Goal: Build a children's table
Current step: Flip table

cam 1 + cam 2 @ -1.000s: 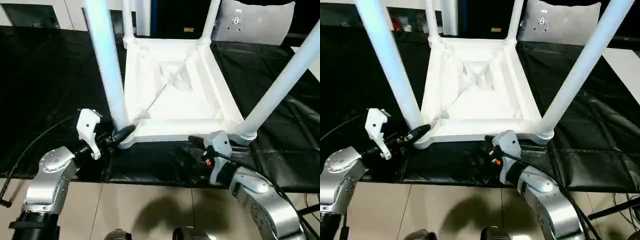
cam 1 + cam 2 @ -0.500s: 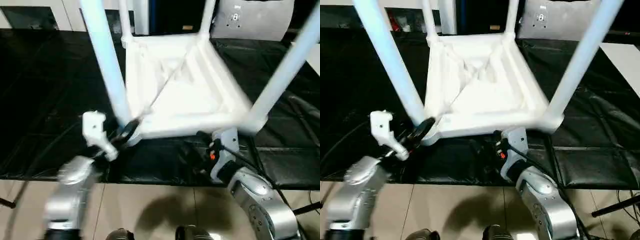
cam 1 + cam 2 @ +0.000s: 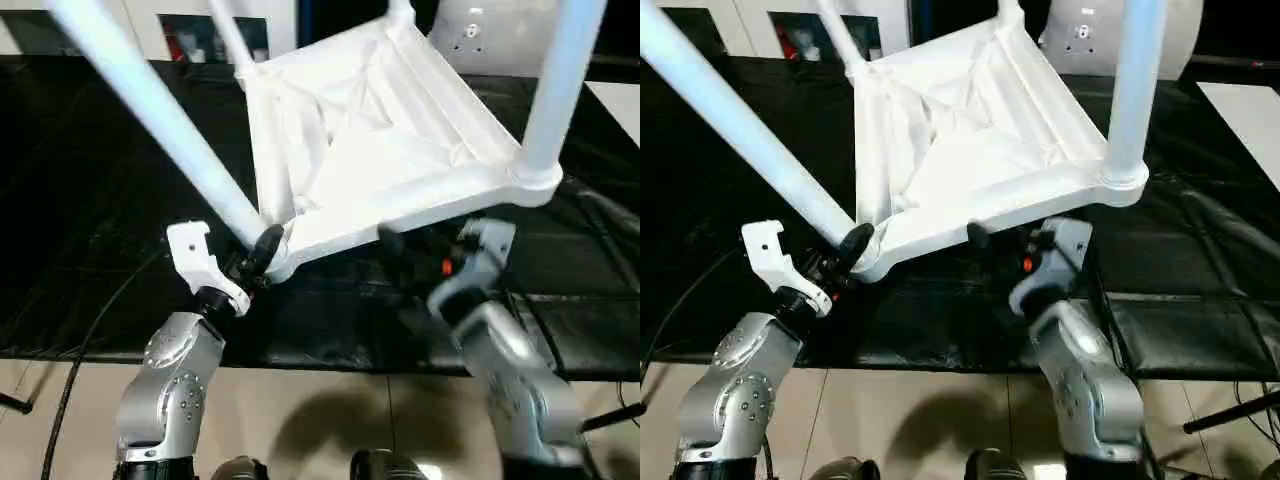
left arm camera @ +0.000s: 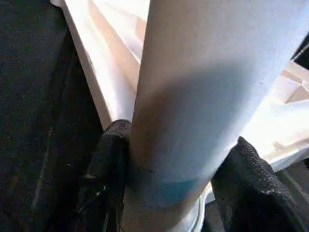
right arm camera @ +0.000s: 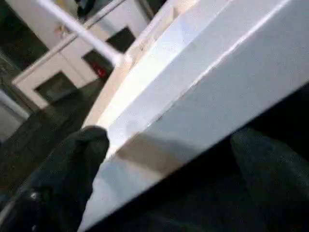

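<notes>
The children's table [image 3: 370, 150] lies upside down on the black cloth, tilted, with its near right corner lifted. Its white legs stick up: the near left leg [image 3: 160, 120] leans left, and the near right leg [image 3: 560, 80] stands almost upright. My left gripper [image 3: 262, 250] is shut on the near left leg just above its corner socket; the left wrist view has black fingers [image 4: 108, 154] on both sides of the leg [image 4: 212, 87]. My right gripper [image 3: 420, 245] is open at the table's near rim, and the rim [image 5: 203, 82] runs between its spread fingers [image 5: 72, 159].
The black cloth-covered work surface [image 3: 80, 200] ends at a near edge above the tiled floor [image 3: 300, 420]. A grey-white cushion-like panel [image 3: 480, 30] stands at the back right. White cabinet fronts [image 3: 100, 15] line the back. A black cable [image 3: 60, 370] hangs at the left.
The table has tipped and swung: its near right corner rose and the legs now lean left. Both arms rose with it, the left still gripping the leg. The view hardly shifted.
</notes>
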Available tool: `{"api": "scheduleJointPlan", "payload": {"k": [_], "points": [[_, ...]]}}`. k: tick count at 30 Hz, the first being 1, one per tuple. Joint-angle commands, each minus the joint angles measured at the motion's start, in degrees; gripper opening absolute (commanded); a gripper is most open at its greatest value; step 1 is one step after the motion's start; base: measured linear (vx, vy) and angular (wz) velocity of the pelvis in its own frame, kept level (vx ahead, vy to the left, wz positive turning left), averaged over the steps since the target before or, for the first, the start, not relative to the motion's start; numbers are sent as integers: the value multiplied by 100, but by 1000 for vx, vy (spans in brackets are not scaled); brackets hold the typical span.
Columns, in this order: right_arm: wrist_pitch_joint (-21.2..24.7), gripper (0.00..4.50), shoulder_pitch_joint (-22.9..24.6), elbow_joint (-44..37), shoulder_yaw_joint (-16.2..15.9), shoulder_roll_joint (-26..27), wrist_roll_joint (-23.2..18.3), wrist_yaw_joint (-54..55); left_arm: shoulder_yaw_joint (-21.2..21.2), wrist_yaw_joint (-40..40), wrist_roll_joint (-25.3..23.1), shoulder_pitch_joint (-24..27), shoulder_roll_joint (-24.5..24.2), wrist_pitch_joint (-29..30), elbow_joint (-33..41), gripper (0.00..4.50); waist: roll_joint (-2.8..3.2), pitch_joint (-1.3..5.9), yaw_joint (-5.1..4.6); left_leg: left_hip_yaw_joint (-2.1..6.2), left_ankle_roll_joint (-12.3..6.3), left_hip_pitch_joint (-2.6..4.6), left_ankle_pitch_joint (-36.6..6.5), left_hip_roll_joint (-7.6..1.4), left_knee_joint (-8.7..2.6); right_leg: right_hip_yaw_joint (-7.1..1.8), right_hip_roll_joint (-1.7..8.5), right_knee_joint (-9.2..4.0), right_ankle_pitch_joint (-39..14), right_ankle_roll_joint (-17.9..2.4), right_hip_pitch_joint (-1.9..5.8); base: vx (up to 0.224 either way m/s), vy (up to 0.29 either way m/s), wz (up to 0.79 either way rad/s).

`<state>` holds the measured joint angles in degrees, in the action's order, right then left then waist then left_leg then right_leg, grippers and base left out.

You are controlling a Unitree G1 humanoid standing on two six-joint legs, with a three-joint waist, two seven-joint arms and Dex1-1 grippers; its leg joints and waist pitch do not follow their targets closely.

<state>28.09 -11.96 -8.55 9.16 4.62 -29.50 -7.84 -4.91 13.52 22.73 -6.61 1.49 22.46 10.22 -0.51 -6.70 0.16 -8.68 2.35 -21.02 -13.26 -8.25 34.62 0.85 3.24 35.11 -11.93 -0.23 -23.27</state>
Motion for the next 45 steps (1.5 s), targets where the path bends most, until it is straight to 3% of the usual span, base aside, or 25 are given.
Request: {"api": "scheduleJointPlan", "payload": {"k": [1,9,13,18,21,24,32,35,41,45], "points": [[-19,450,-207,204,338,269,-395,254,29,0,462,64,201,169,66,210,-47,349,9,84,-677,15,266,-389,-391,-252,417,-297,366,-1535,313,0,0,0],[54,450,-845,947,793,710,-1084,426,120,31,512,65,297,338,197,210,-58,371,19,63,-743,-3,473,-368,-363,-247,422,-260,620,-1546,337,0,0,0],[10,450,-1228,1448,822,768,-1250,315,232,100,554,66,319,453,243,210,-33,397,36,60,-825,15,671,-367,-335,-232,410,-221,846,-1633,330,0,0,0],[-353,450,-1880,2316,995,925,-1292,177,392,200,546,107,342,578,316,210,-45,383,59,35,-861,8,546,-376,-333,-232,425,-233,686,-1689,320,0,0,0],[-648,416,-2083,2563,1064,1014,-1404,161,379,184,531,121,361,625,354,210,-69,388,65,35,-862,0,566,-376,-332,-227,424,-223,629,-1666,329,0,0,0],[-796,392,-2143,2647,1073,1057,-1508,174,354,146,520,148,381,651,393,210,-107,391,65,29,-952,-9,634,-369,-322,-228,427,-216,685,-1642,334,0,0,0],[-1001,331,-2172,2795,964,1054,-1492,39,319,126,507,179,370,696,393,210,-91,396,58,26,-1118,-23,757,-366,-298,-215,413,-202,718,-1674,310,0,0,0],[-1057,306,-2137,2772,908,1048,-1532,34,330,135,485,192,372,703,378,210,-62,386,57,27,-1107,-25,696,-367,-298,-217,412,-208,655,-1684,298,0,0,0],[-1128,250,-2099,2752,863,1036,-1594,59,347,141,427,196,326,732,359,210,-79,370,44,22,-941,-34,403,-367,-325,-221,409,-242,363,-1626,304,0,0,0],[-1158,240,-2079,2688,835,1020,-1638,92,408,69,236,226,223,777,364,210,-86,380,34,22,-919,-35,442,-361,-322,-222,404,-235,460,-1588,305,0,0,0]]}}
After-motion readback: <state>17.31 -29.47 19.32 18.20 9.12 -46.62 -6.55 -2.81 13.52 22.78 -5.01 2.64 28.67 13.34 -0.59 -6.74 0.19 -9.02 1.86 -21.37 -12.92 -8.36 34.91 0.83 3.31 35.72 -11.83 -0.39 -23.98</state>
